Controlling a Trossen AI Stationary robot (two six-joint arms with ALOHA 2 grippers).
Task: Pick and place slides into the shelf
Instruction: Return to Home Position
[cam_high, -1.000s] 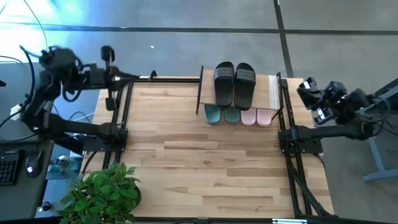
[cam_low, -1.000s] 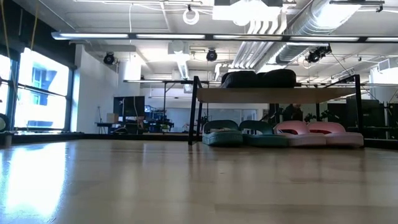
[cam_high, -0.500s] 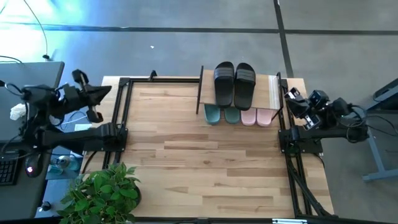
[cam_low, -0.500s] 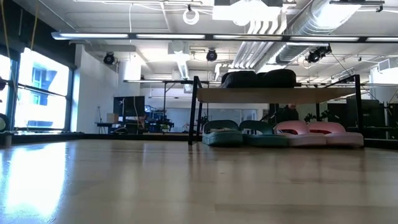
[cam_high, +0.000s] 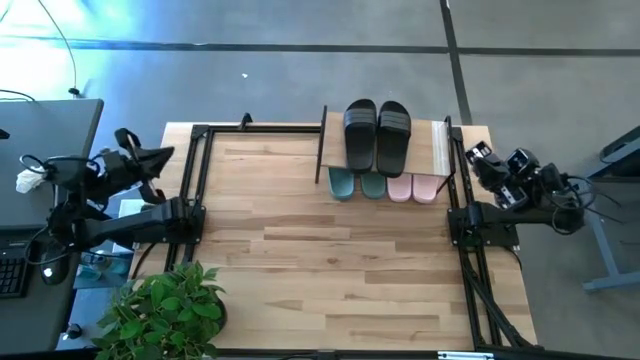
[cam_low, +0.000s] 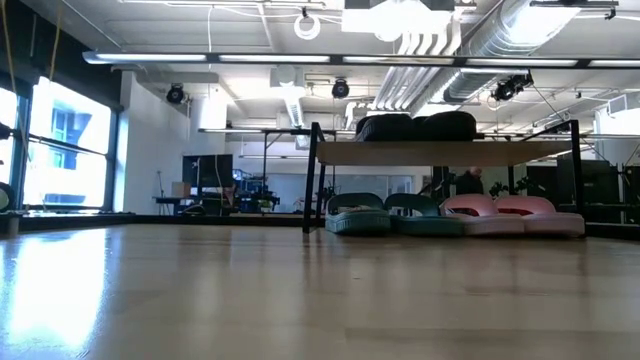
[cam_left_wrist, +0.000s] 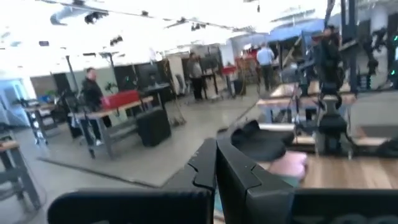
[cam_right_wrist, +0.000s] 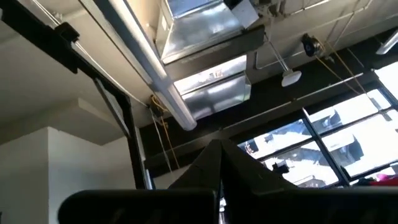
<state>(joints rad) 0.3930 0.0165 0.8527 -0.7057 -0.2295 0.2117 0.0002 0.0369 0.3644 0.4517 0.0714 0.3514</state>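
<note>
The shelf stands at the table's far side, right of the middle. A black pair of slides lies on its plank top, soles down. Under the plank a dark green pair and a pale pink pair rest on the tabletop, their ends showing at the near side; the low view shows the green slides and the pink ones side by side. My left gripper is shut, off the table's left edge. My right gripper is shut too, at the table's right edge beside the shelf.
A potted plant stands at the table's near left corner. Black frame rails run along the left side and the right side. A desk with a keyboard stands left of the table. People stand in the room beyond.
My left gripper has drawn back from the table's far left corner toward the left edge and gone down, rolling as it went; it stays shut. My right gripper has sunk a little beside the shelf, tipping upward. The slides and the shelf have not moved.
</note>
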